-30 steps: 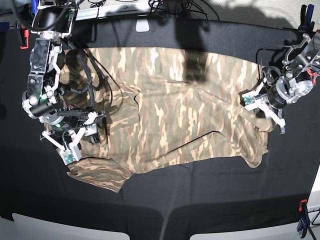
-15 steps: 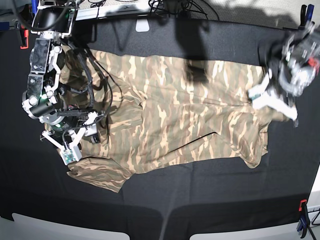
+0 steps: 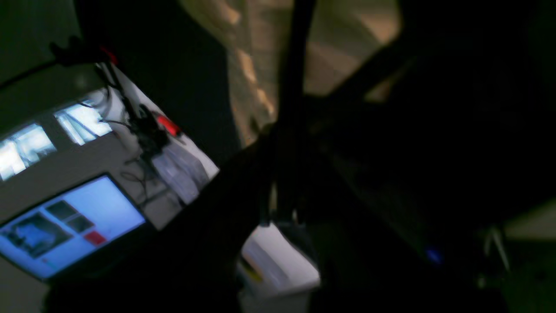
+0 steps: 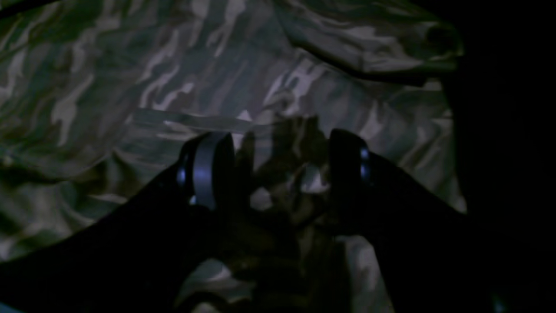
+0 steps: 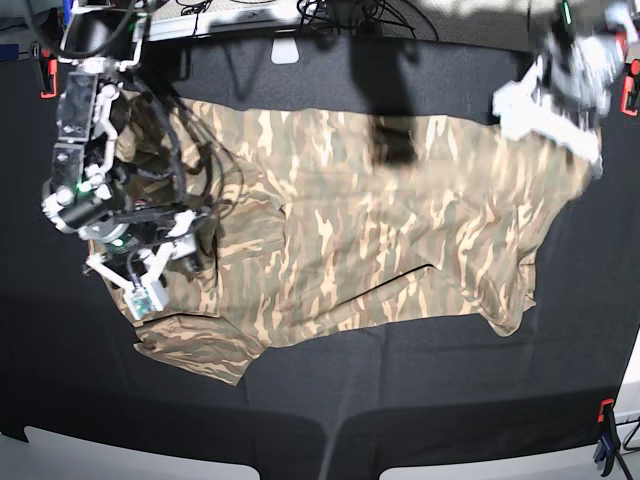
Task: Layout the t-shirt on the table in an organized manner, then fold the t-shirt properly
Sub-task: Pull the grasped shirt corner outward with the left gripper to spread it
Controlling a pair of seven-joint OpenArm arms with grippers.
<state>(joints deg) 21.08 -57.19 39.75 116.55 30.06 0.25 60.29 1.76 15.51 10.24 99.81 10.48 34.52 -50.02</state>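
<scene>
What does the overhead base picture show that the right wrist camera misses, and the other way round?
Only the base view shows the whole t-shirt spread on the black table, the blurred left pincer at the shirt's far corner, and clamps. Only the right wrist view shows the right pincer close up, its fingers wide apart well above the cloth. Both show the camouflage fabric and the right pincer.

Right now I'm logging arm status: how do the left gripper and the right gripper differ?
The right gripper has its jaws spread wide well above the t-shirt; the left gripper is shut. The right gripper sits high over the sleeve end; the left gripper is about as high at the far hem corner, blurred with motion. Both are at the shirt's edges.
</scene>
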